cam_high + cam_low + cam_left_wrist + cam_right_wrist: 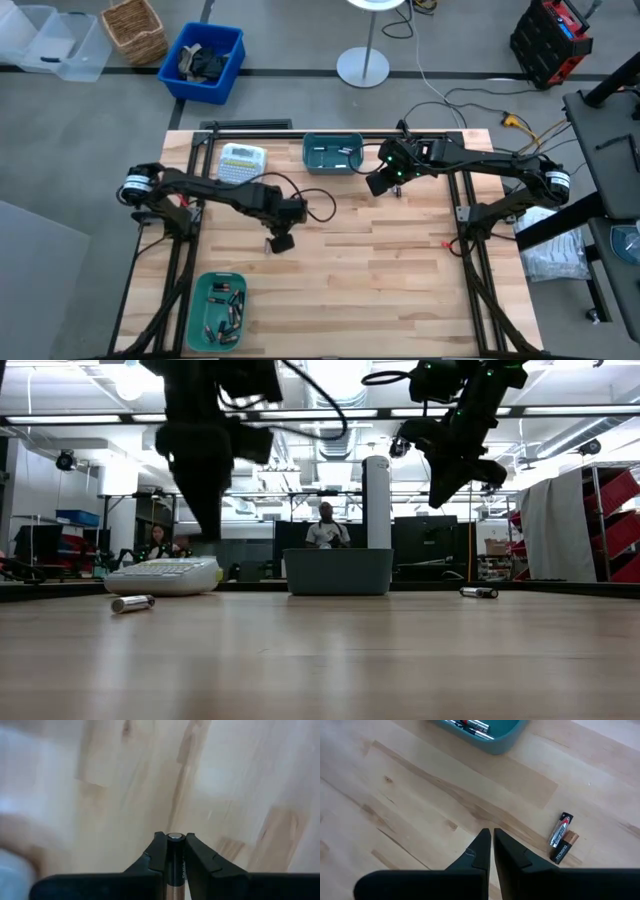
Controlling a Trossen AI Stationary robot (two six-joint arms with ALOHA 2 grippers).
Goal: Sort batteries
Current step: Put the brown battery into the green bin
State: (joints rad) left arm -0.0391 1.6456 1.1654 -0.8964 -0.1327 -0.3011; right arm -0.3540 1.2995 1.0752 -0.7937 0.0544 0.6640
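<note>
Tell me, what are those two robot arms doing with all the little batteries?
They are sorting batteries into teal bins. The left claw is shut on one battery and holds it above the middle of the wooden table. The right claw is shut and empty, up near the far bin, with two loose batteries lying on the table beside it. The near bin already holds many batteries.

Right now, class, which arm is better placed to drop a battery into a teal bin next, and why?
The left. Its claw is shut on a battery above the table. The right claw is shut and empty, with two loose batteries lying beside it.
</note>
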